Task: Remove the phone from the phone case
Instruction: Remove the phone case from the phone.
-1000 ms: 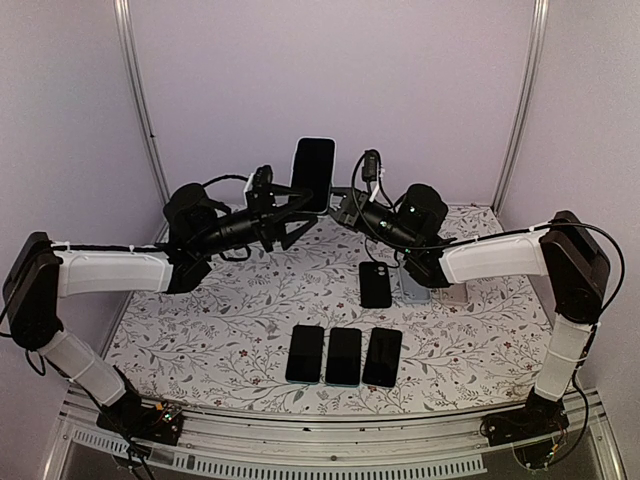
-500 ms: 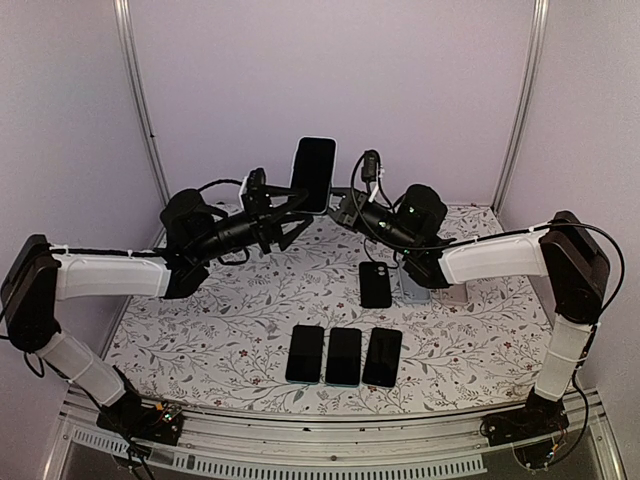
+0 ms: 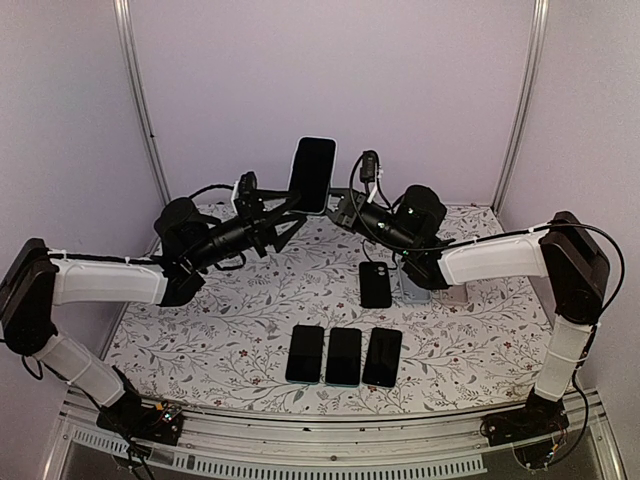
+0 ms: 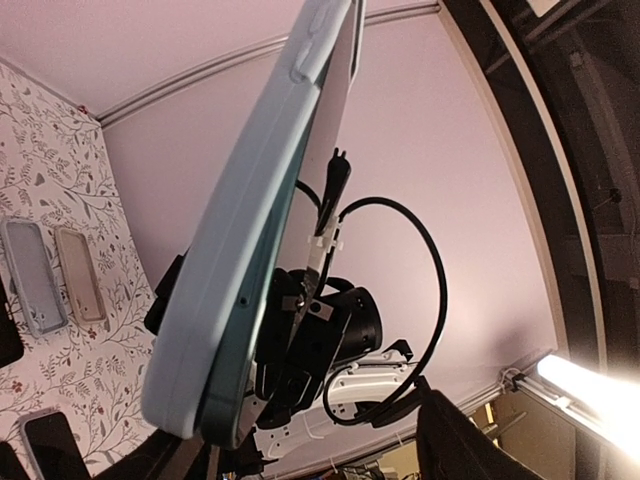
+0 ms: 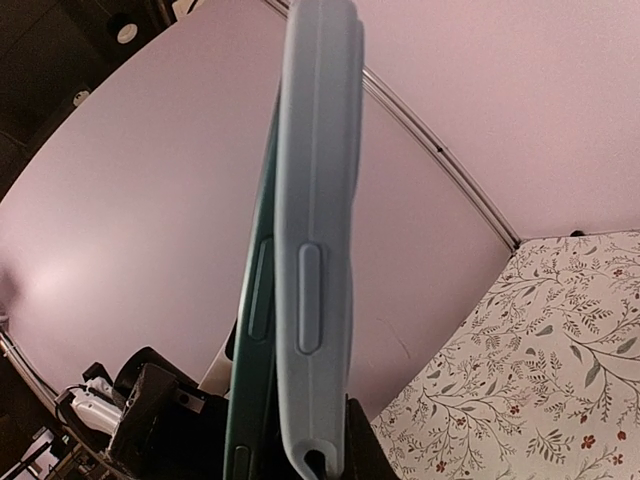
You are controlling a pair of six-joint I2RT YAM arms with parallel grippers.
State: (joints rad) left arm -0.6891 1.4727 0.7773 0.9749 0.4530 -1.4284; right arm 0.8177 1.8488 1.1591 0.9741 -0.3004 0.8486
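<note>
**Phone** (image 3: 313, 172): held upright above the table's (image 3: 200, 320) far edge, in the upper centre of the top view, with its screen towards the camera. It sits in a pale blue case (image 5: 315, 200). In the right wrist view its teal edge stands a little proud of the case along one side.

**Right gripper** (image 3: 338, 207): at the lower end of the case and apparently closed on it. The fingers are mostly hidden.

**Left gripper** (image 3: 287, 218): just beside the same lower end, jaws spread wide and holding nothing. Contact with the case cannot be told.

**Also on the table:** three phones (image 3: 343, 356) in a row at lower centre, and loose cases (image 3: 415, 287) at centre right.

**Step in hand:** probably separating the phone from the case, which is only partly done.

**Next move:** judged to need the left jaws to close on the exposed phone edge and draw it out while the right keeps hold of the case.
</note>
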